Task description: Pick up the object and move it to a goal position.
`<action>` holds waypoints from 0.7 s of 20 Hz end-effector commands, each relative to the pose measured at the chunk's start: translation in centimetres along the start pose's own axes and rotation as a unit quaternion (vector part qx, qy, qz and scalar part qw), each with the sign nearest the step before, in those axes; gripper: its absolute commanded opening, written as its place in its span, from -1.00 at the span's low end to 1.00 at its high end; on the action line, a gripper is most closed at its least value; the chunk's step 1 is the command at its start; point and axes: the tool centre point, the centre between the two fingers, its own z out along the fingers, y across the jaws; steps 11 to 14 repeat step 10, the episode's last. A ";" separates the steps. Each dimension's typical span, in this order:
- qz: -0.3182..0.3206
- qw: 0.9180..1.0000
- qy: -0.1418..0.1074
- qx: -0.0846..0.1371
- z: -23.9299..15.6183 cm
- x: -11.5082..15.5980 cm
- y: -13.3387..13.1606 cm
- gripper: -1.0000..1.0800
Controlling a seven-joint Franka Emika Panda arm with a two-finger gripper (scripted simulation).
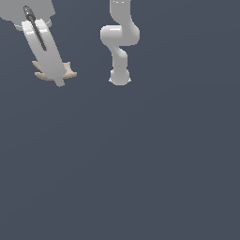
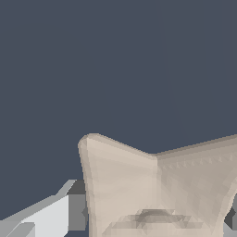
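Gripper: we see the gripper (image 1: 57, 77) at the exterior view's upper left, its fingers (image 2: 51, 215) closed against the sides of the object (image 2: 157, 190), which fills the gap between them.
Object: we find the tan, flared-corner piece (image 1: 69, 72) poking out either side of the finger, held at the fingertips.
Writing: we can read no labels or brands.
Count: we count one arm (image 1: 119, 37), one gripper, one object.
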 end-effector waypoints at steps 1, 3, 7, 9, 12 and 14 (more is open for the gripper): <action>0.000 1.000 0.000 -0.001 -1.2 0.1 0.2 -1.00; -0.001 1.000 0.000 -0.001 -1.8 0.1 0.3 -1.00; -0.001 1.000 0.000 -0.001 -2.5 0.2 0.4 -1.00; -0.001 1.000 0.000 -0.001 -2.7 0.3 0.4 -1.00; -0.001 1.000 0.000 -0.001 -2.7 0.3 0.4 -1.00; -0.001 1.000 0.000 -0.001 -2.7 0.3 0.4 -1.00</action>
